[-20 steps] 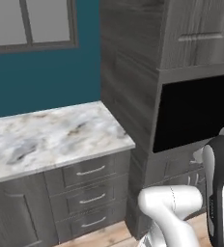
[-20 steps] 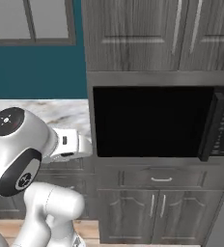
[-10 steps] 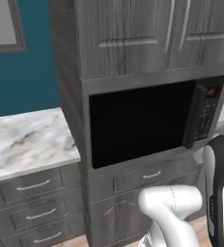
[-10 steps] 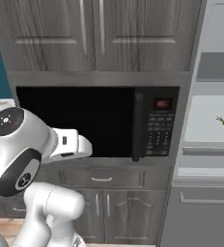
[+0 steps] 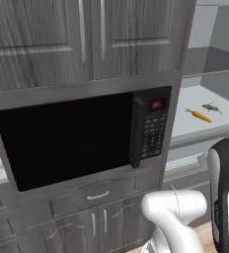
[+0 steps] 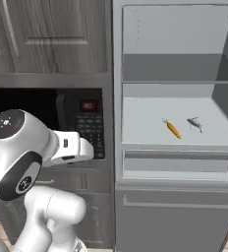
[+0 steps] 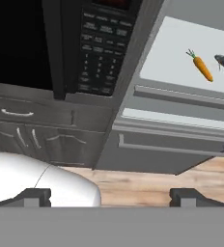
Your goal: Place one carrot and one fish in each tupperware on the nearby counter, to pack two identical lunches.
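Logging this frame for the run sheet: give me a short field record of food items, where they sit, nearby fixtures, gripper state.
carrot: lying flat on the pale grey shelf
fish: on the same shelf, right of the carrot, apart from it
microwave: built into dark wood-grain cabinets, left of the shelf unit, door shut
gripper: open, empty, well short of the shelf
tupperware: none seen
task progress: one carrot and one fish still to fetch

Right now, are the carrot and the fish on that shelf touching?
Apart. The right base view shows bare shelf between the carrot and the fish.
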Motion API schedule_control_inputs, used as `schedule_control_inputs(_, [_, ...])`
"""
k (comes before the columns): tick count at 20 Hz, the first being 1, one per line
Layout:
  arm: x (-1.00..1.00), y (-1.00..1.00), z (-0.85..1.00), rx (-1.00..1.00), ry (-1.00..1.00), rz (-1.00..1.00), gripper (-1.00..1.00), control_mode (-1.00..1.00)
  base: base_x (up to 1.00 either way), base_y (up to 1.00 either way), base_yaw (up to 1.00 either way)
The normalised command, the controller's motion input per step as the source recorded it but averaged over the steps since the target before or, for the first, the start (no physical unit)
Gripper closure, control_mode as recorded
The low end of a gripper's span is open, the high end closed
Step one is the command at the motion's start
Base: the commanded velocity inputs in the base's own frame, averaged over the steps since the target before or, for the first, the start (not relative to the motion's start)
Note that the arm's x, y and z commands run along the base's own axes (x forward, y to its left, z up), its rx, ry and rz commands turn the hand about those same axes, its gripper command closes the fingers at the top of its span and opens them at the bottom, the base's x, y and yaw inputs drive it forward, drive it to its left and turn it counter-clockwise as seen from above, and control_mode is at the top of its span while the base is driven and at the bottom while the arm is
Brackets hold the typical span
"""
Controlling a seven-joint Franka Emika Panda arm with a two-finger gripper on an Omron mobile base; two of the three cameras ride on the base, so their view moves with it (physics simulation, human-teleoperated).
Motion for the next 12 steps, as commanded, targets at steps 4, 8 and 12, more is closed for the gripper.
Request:
schedule_control_inputs(4, [0.00,0.00,0.00,0.00,0.00,0.00,-1.00,1.00,0.00,-1.00,0.02])
schedule_control_inputs(8, [0.00,0.00,0.00,0.00,0.00,0.00,-1.00,1.00,0.00,-1.00,0.03])
schedule_control_inputs(12, [0.00,0.00,0.00,0.00,0.00,0.00,-1.00,1.00,0.05,-0.97,0.09])
